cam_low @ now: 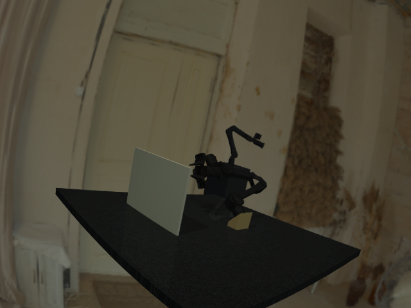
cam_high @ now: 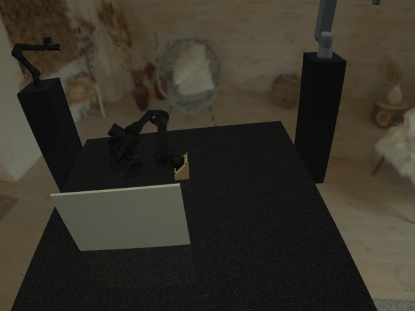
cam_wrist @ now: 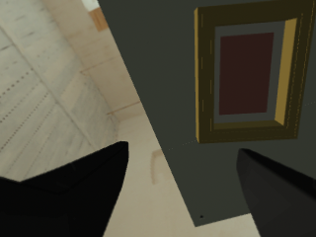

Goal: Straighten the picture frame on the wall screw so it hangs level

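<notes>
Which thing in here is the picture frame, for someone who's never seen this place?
Find the upright pale panel on the black table. On its side facing the arm hangs the picture frame: a gold-coloured rectangle around a dark red centre, unlike the plain panel behind.

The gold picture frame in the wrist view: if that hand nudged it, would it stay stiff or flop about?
The gold picture frame probably stays stiff, since its bars look thick and straight. It may swing or slide rather than roll, having a flat, four-cornered shape against the upright panel.
</notes>
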You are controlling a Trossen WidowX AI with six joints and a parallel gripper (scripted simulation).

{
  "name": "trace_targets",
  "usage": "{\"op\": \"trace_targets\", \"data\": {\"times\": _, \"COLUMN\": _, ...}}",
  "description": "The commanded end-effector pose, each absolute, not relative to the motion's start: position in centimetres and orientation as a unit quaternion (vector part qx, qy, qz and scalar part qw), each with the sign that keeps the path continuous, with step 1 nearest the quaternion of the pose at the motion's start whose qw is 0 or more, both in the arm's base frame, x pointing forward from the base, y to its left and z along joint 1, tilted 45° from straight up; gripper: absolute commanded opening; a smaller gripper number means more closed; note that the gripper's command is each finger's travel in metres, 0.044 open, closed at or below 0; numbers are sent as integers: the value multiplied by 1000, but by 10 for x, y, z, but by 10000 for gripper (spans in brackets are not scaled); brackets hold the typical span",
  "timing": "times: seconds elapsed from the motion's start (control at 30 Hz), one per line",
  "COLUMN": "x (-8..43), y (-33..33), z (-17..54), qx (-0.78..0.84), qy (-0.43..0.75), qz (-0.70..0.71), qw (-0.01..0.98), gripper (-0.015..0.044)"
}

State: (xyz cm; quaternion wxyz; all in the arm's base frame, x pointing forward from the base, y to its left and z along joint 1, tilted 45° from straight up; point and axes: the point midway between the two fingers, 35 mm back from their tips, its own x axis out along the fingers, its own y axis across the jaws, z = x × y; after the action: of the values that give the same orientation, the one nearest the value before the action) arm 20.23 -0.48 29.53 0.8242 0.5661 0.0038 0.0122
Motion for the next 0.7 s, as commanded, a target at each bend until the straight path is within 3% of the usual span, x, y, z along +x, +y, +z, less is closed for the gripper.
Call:
{"op": "trace_targets", "data": {"times": 0.0, "x": 202, "y": -4, "z": 295, "qx": 568, "qy": 4, "qz": 13, "qw": 823, "gripper": 260}}
{"op": "trace_targets", "data": {"times": 0.47, "x": 204, "y": -5, "z": 295, "qx": 565, "qy": 4, "qz": 12, "qw": 825, "gripper": 260}}
{"op": "trace_targets", "data": {"times": 0.67, "x": 254, "y": -16, "z": 277, "qx": 536, "qy": 2, "qz": 14, "qw": 844, "gripper": 260}}
